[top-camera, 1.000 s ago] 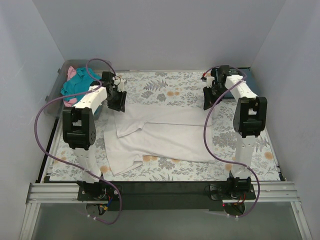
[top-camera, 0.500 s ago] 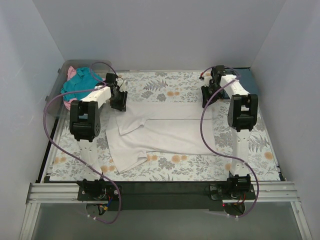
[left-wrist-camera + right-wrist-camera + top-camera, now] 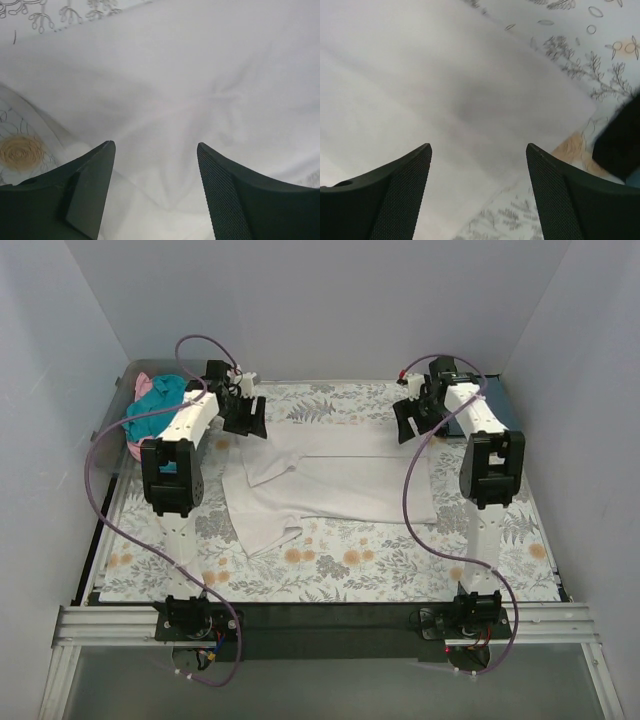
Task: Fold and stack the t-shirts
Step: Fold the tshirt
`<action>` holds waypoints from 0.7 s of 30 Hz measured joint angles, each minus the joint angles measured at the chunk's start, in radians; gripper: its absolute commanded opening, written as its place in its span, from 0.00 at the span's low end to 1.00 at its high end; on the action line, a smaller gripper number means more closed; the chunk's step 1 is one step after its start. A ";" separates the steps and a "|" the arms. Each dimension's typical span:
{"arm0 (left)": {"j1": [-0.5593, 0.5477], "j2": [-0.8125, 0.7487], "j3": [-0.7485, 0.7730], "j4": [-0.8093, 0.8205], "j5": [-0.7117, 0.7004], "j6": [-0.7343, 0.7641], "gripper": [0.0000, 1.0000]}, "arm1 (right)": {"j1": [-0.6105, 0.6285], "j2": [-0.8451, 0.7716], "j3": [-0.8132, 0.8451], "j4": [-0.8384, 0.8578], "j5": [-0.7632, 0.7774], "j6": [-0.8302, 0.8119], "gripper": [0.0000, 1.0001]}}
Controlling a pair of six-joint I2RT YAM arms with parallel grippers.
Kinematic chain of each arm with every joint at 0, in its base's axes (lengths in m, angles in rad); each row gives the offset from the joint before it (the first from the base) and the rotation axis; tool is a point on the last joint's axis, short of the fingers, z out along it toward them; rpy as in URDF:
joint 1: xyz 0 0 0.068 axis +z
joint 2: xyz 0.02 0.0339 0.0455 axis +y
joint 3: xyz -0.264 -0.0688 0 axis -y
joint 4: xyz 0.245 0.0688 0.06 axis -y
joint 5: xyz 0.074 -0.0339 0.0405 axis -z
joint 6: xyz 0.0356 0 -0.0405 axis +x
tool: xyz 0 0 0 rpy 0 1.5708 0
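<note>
Arms rise from the near edge of the table (image 3: 330, 620) and bend forward over its floral cover (image 3: 350, 560), with pale walls all around. A white t-shirt (image 3: 330, 485) lies partly folded mid-table. The left gripper (image 3: 243, 420) and right gripper (image 3: 408, 422) hang over its far corners, both spread wide and holding nothing. Teal and pink t-shirts (image 3: 155, 412) are heaped at far left.
</note>
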 measured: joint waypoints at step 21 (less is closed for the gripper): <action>0.033 -0.780 -0.748 -0.198 0.188 0.431 0.53 | 0.257 -0.790 -1.040 0.033 0.254 -0.382 0.44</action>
